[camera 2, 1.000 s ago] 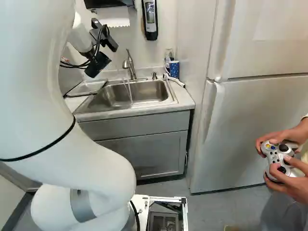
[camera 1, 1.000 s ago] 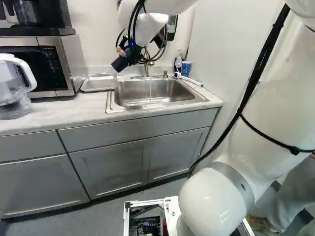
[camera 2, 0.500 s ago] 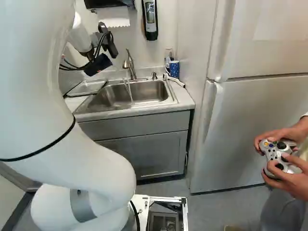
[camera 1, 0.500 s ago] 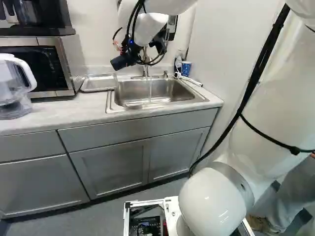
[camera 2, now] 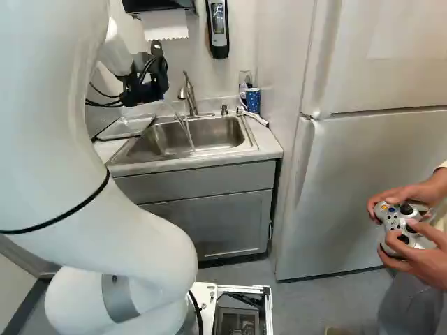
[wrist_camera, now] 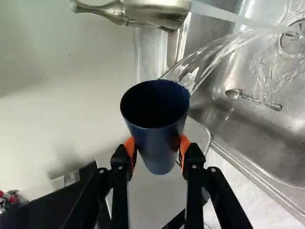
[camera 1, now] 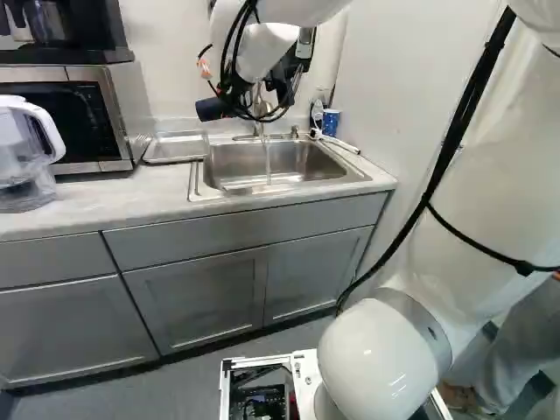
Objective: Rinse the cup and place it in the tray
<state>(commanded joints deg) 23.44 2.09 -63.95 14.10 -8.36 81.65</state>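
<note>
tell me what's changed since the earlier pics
The black hand, with the dark blue cup gripped in it, has turned; in the left base view the cup has swung up from slanting down to nearly level. The rectangular silver tray and steel sink stayed put.

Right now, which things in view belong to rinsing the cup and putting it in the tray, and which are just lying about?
Part of the job:
- dark blue cup, held in the hand
- tap
- running water
- sink
- tray

Apparently just lying about:
- spoon in the sink
- patterned blue mug
- clear pitcher
</note>
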